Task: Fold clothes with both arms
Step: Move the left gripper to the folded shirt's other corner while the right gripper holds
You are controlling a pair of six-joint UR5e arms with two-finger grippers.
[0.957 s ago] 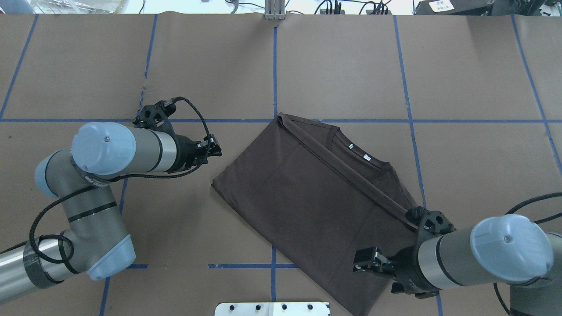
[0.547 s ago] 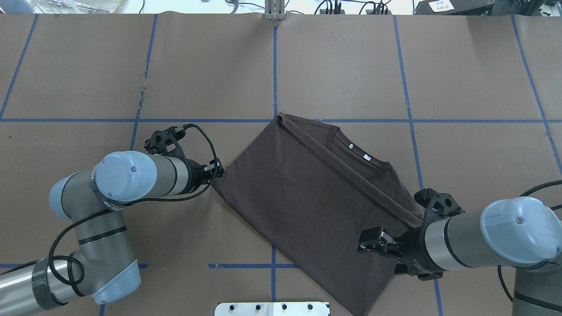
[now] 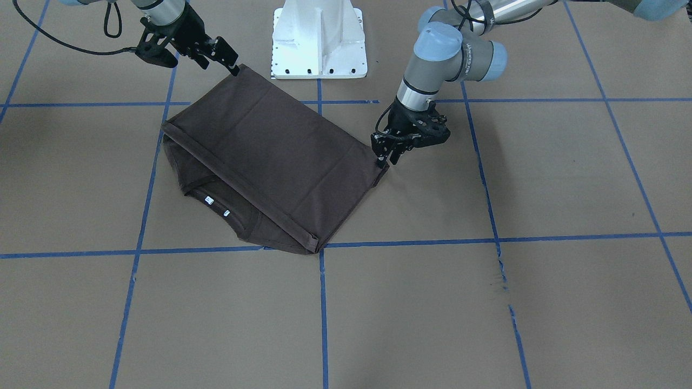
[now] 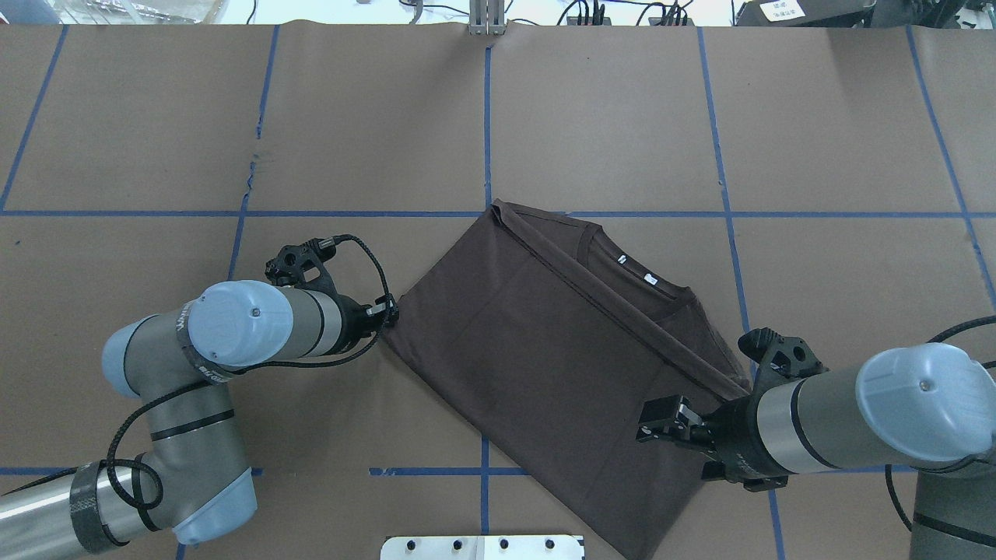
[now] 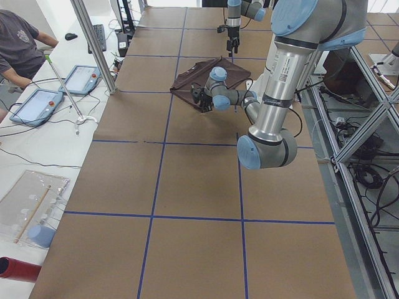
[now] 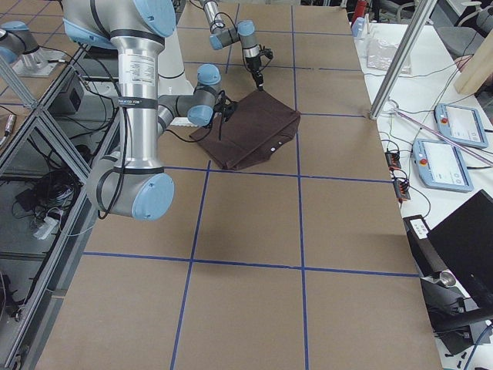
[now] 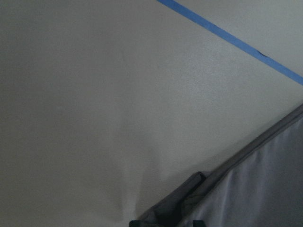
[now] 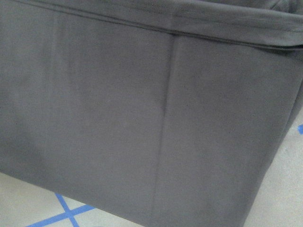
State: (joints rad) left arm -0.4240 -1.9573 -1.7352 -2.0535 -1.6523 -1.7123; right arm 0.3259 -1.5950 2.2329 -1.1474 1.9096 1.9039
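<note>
T-shirt point(image 4: 545, 342) is lying folded, diagonal, at the middle of the surface point(image 4: 622, 117), collar point(image 4: 640, 278) facing far right. My left pincer point(image 4: 391, 315) is touching its left corner; it is partly open; I cannot tell whether it is closing. My right pincer point(image 4: 650, 424) is hanging released above its near right part.

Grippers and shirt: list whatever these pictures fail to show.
All views: stills, so whether the left gripper, partly open, is closing on the shirt corner cannot be told; the left wrist view's bottom edge all but cuts its fingers off.
Right wrist view: cloth fills most of it, so whether the right gripper is open or shut cannot be told.
Overhead view: the print on the tags is too small to read; the bottom edge cuts off the shirt's near corner.
</note>
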